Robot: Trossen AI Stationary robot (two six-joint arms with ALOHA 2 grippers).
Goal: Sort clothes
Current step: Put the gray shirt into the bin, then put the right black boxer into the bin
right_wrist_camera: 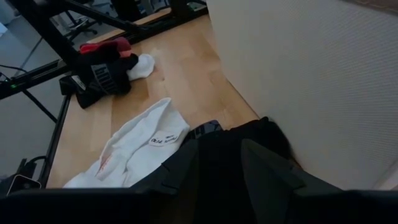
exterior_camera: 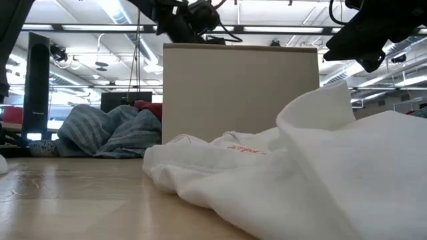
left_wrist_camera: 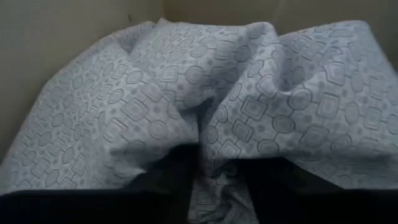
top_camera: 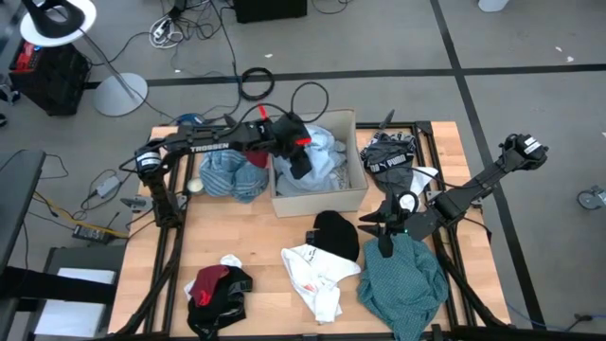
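Observation:
My left gripper (top_camera: 298,163) reaches down into the tan cardboard box (top_camera: 317,196) and is part open and opening at the light blue patterned garment (top_camera: 329,156) lying in it. My right gripper (top_camera: 376,235) is open and well above the table, between the black garment (top_camera: 336,232) and the teal garment (top_camera: 402,279). In the right wrist view the black cloth (right_wrist_camera: 264,127) shows between and just past its fingers. Whether they touch it, I cannot tell. A white garment (top_camera: 317,270) and a red-and-black one (top_camera: 218,289) lie on the near part of the table. My left gripper (left_wrist_camera: 214,193) has a raised fold of the light blue patterned garment (left_wrist_camera: 211,177) between its two fingers, coming from above into the box. The rest of the garment lies bunched on the box floor and against the walls.
A blue striped garment (top_camera: 227,175) lies heaped against the box's left wall. A black-and-white patterned garment (top_camera: 390,156) lies to the right of the box. In the low view the white garment (exterior_camera: 300,167) fills the foreground before the box (exterior_camera: 240,87).

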